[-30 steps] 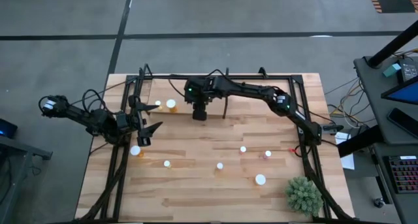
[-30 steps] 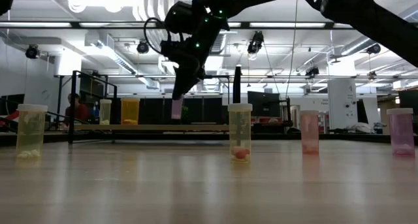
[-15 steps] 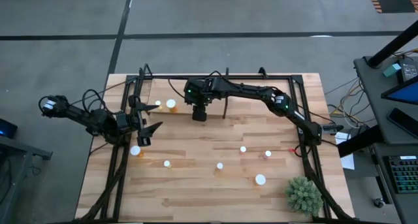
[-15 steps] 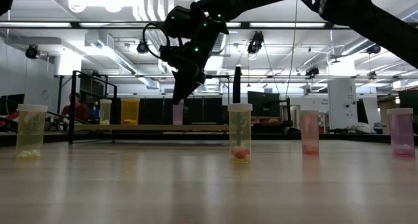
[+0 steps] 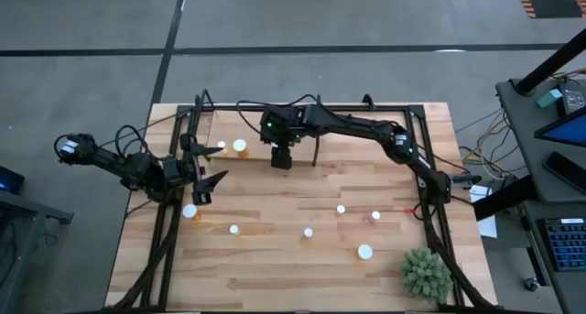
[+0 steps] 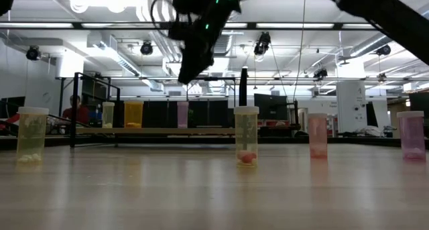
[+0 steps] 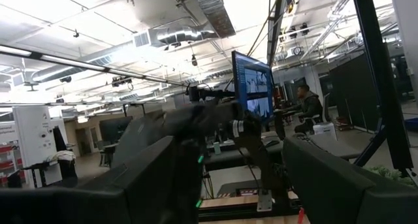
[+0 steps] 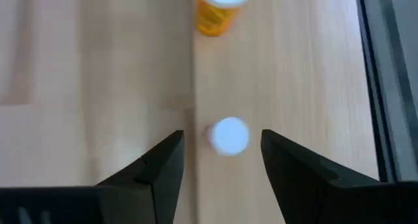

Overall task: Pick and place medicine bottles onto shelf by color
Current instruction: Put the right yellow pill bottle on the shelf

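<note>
Pink bottle [image 8: 229,135] stands upright on the shelf [image 8: 294,67] beneath my right gripper [image 8: 221,160] (fingers spread, clear of it), so I should lift straight.

Industrial lab: exposed ducts [image 7: 196,31], monitors [image 7: 251,87].

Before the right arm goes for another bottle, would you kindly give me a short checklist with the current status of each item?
1. Right gripper open: ok, fingers apart.
2. Right gripper clear of the pink bottle: ok, it hangs above it.
3. Pink bottle upright on the shelf: ok.
4. Left gripper out of the way, open at the table's left side: ok.
5. Bottles remaining on the table: ok, several, e.g. one with pink pills.
</note>
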